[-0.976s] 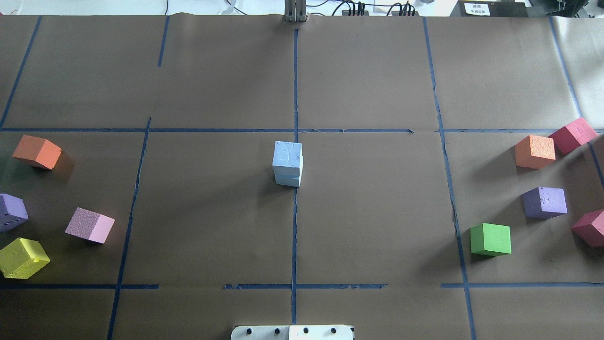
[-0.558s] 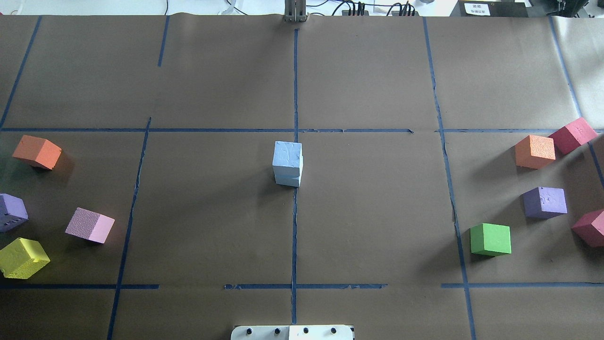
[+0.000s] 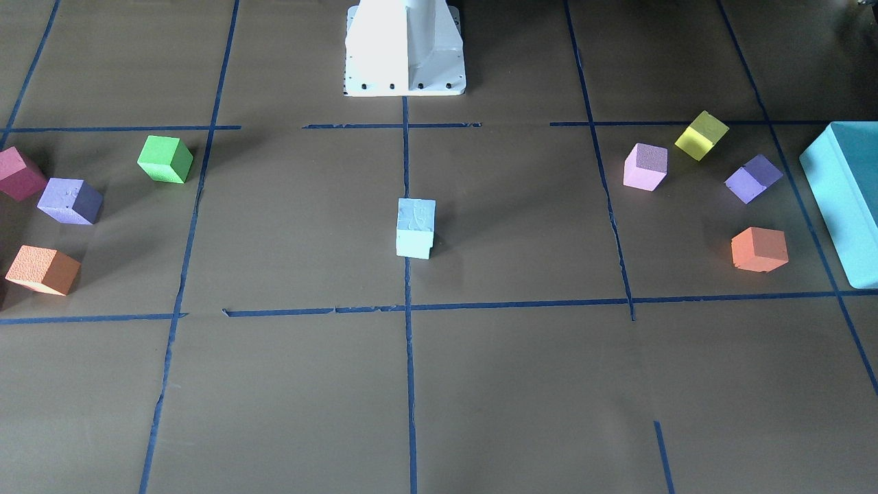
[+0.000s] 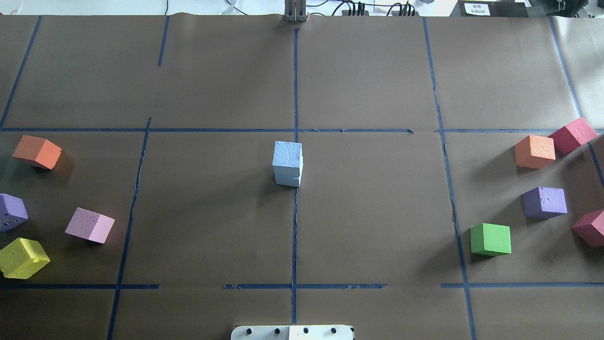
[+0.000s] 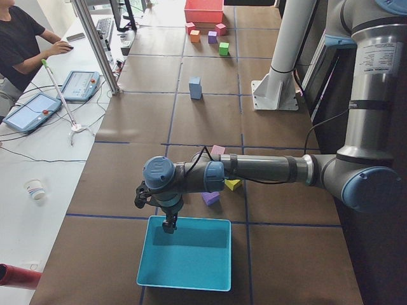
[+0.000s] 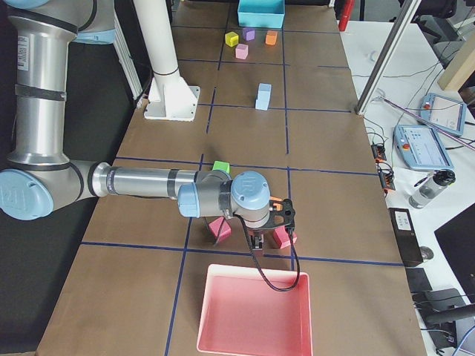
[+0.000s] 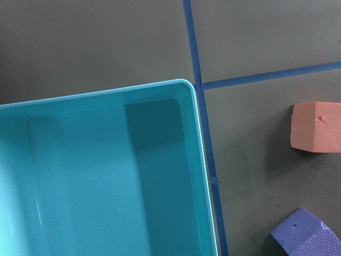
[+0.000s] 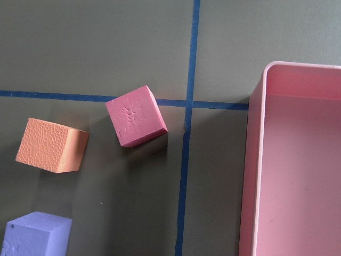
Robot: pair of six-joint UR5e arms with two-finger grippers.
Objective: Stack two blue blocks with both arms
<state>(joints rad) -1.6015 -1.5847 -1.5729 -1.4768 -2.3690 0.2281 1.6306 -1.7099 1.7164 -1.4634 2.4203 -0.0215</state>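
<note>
Teal box (image 7: 195,128) fills the lower left, with one rounded corner of its rim in frame and its inner walls glossy. A long blue tape strip (image 7: 191,32) runs just beside the box's right wall on brown paper (image 7: 96,42). A second strip (image 7: 272,74) branches off toward the right edge. Below that branch is an orange cube (image 7: 315,127) with a small nick on its face. Purple cube (image 7: 303,234) lies under it, cut by the lower edge — the two apart, both clear of the tape.

The brown paper table cover (image 4: 212,212) lies bare all round the centre stack of two pale blue foam cubes (image 4: 288,163). Nearest obstacles: a green foam cube (image 4: 490,239) to the right, a pink foam cube (image 4: 89,225) to the left. The left arm (image 5: 254,168) and right arm (image 6: 141,182) seem well apart, at the table ends
</note>
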